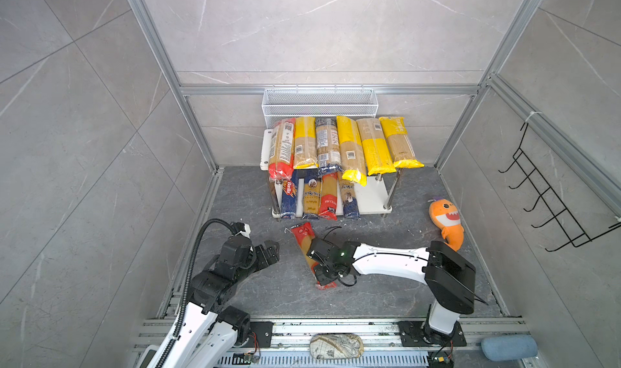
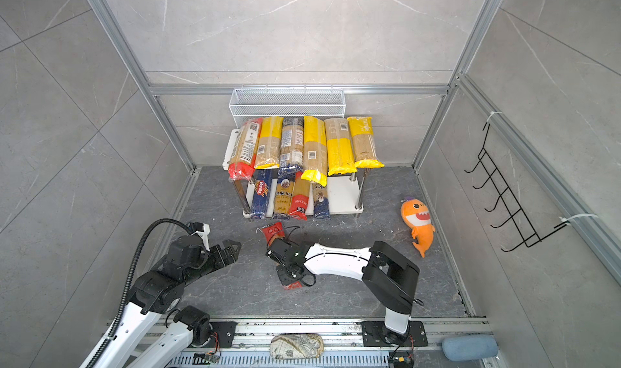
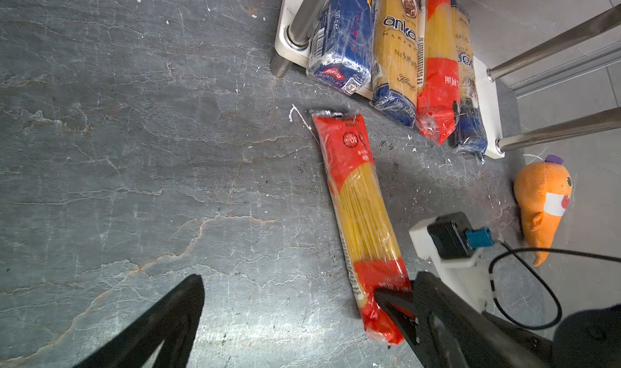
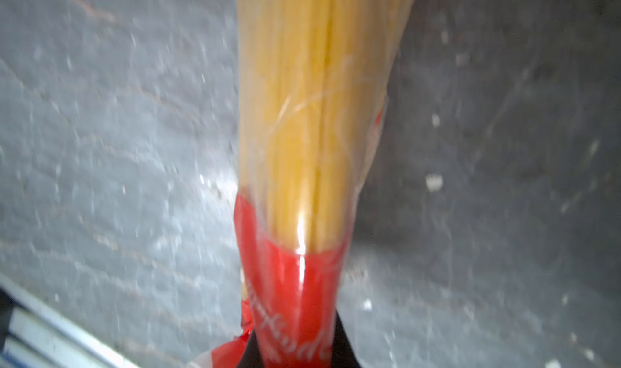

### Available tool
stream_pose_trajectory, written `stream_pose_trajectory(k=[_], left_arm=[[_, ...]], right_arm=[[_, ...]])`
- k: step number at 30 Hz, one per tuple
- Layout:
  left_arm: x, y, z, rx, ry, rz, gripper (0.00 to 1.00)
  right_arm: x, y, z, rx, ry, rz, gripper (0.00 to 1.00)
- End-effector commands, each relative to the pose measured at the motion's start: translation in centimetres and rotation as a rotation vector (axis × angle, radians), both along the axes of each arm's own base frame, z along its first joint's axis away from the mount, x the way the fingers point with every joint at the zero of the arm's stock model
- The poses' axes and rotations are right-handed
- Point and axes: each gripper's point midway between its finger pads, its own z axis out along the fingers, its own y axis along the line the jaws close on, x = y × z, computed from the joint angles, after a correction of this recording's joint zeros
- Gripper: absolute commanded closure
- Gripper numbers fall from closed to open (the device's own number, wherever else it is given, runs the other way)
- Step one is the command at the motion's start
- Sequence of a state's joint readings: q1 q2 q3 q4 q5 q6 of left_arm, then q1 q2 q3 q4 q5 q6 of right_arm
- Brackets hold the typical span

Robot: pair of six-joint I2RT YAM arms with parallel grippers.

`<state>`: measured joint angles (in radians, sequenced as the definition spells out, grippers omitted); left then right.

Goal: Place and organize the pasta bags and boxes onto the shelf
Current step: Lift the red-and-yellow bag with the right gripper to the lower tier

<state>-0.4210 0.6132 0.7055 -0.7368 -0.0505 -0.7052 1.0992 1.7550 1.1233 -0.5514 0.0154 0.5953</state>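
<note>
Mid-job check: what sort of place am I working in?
Probably a mock pantry test cell, not a real kitchen: stone-look panels in an aluminium frame, robot arms bolted to a base rail, and a small two-tier shelf loaded with spaghetti packs.

- I can't see right gripper [image 1: 322, 273] fingertips in both top views, lower centre: its own wrist covers them, plus red-ended pack [image 1: 300, 234] middle.
- Right wrist view blurred, pack print unreadable to me.
- Lower-tier packs [image 1: 311, 200]: far ends hidden under shelf [image 1: 371, 195] upper board.

An orange plush [image 1: 447, 220] lies on the counter [image 1: 268, 299] at three o'clock. A white mesh basket [image 1: 319, 102] hangs at twelve, a black hook rack [image 1: 551, 198] on the wall beyond the plush, a patterned pouch [image 1: 336, 346] at six.
</note>
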Motion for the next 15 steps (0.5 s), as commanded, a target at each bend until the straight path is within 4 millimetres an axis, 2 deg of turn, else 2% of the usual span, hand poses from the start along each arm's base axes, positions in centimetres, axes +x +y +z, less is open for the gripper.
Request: stream_pose_trajectory(k=[1, 8, 15], left_arm=[[1.1, -0.5, 2.4, -0.029, -0.073, -0.001, 0.0], [2.1, -1.0, 2.4, -0.028, -0.066, -0.006, 0.0], [3.3, -1.8, 2.8, -0.037, -0.07, -0.02, 0.0]], right_arm=[[-3.1, -3.0, -0.2, -0.027, 0.104, 0.0, 1.0], [-3.3, -4.5, 4.8, 0.15, 0.053, -0.028, 1.0], [-2.4, -7.9, 9.0, 0.267, -0.013, -0.105, 1.0]])
